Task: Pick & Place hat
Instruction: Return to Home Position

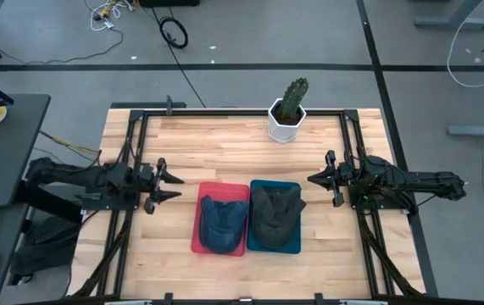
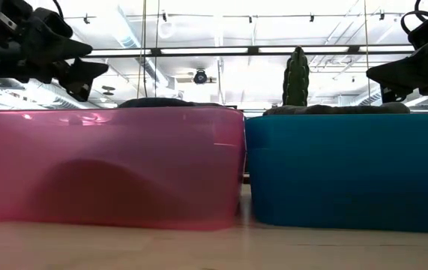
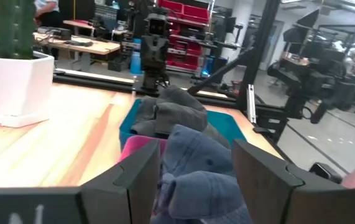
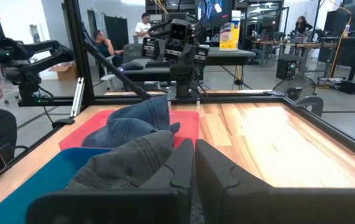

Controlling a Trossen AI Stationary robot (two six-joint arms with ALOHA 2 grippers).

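A blue denim hat (image 1: pixel 223 222) lies in a red bin (image 1: pixel 201 229), and a dark grey hat (image 1: pixel 275 212) lies in a blue bin (image 1: pixel 292 241) beside it, mid-table toward the near edge. My left gripper (image 1: pixel 180 185) hovers open just left of the red bin, clear of it. In its wrist view, its fingers (image 3: pixel 197 152) frame the denim hat (image 3: pixel 205 171) with the grey hat (image 3: pixel 177 112) beyond. My right gripper (image 1: pixel 310 179) hovers shut just right of the blue bin; its wrist view (image 4: pixel 194 149) looks over the grey hat (image 4: pixel 127 165).
A cactus in a white pot (image 1: pixel 287 112) stands at the table's far edge, behind the bins. Black frame rails (image 1: pixel 136 152) run along the table's left, right and far sides. Bare wood lies between the bins and the pot. People sit in the room beyond (image 4: pixel 104 43).
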